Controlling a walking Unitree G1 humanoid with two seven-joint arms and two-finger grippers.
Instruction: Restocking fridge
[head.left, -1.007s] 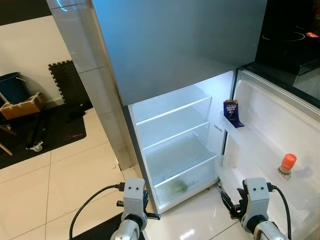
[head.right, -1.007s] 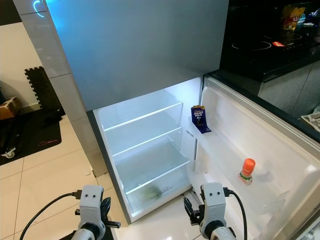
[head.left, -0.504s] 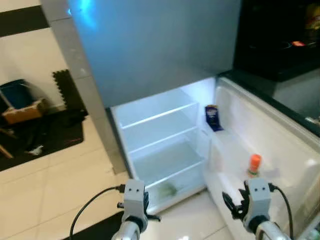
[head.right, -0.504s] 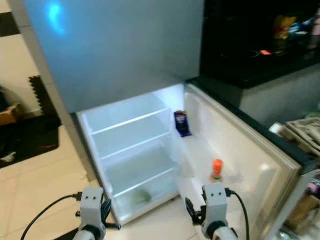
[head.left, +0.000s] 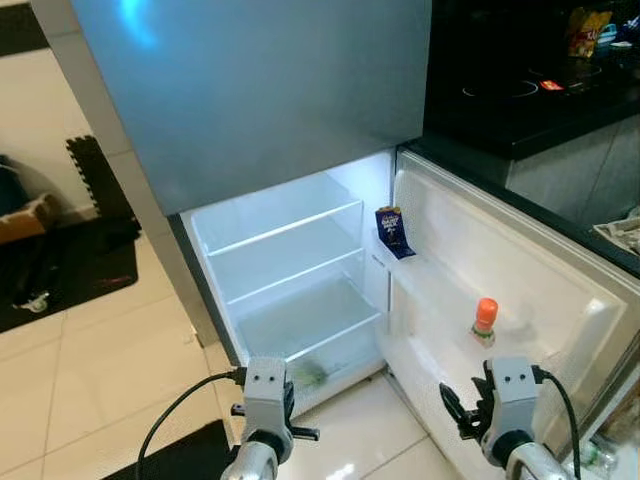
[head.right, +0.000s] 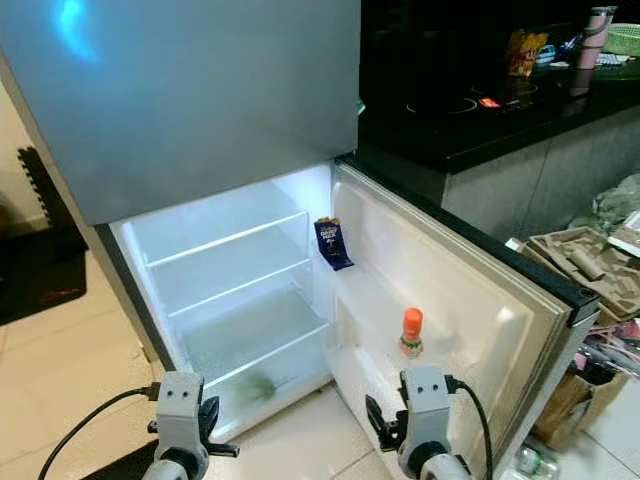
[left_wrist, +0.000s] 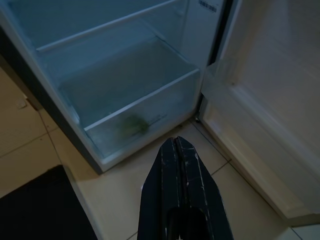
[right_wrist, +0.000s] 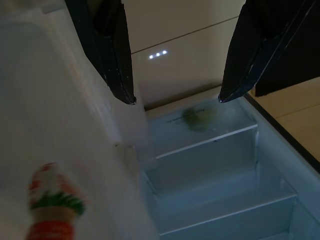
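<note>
fridge (head.left: 290, 290): we see it open, lit, its door swung out at 3 o'clock.
orange-capped bottle (head.left: 484, 320): upright in the door shelf, at 12 o'clock of our right gripper, well apart.
blue carton (head.left: 390, 230): upper door shelf.
left gripper (left_wrist: 178, 145): fingers pressed together, low over the floor tiles.
right gripper (right_wrist: 175, 97): fingers spread apart, nothing between them.

One open fridge (head.left: 290, 260): two glass shelves, one crisper drawer (head.left: 310, 340) holding one green item (left_wrist: 134, 123). On its door (head.right: 450, 290): one blue carton (head.left: 391, 230), one orange-capped bottle (head.left: 484, 320).
</note>
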